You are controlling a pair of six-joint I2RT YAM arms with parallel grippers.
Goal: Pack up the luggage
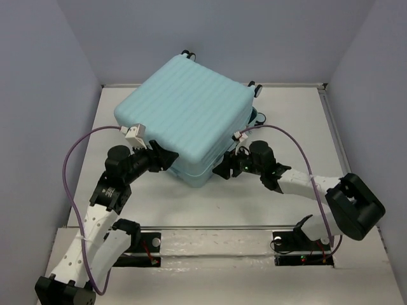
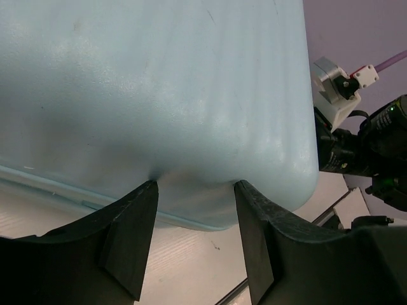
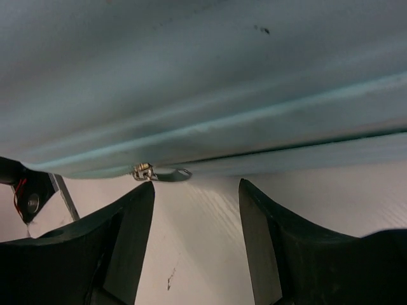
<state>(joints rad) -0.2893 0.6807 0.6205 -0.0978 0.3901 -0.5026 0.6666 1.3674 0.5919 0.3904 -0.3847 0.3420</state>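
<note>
Luggage (image 1: 187,114) lies flat on table (image 1: 299,133) between grey walls (image 1: 41,95).

The suitcase (image 1: 187,111) is ribbed plastic with a soft sheen, its zipper pull (image 3: 162,173) shiny metal, the table (image 1: 299,127) matt white.

We see soft, even overhead light and faint shadows. Close up, the luggage (image 3: 210,76) is fairly sharp in our wrist views.
</note>
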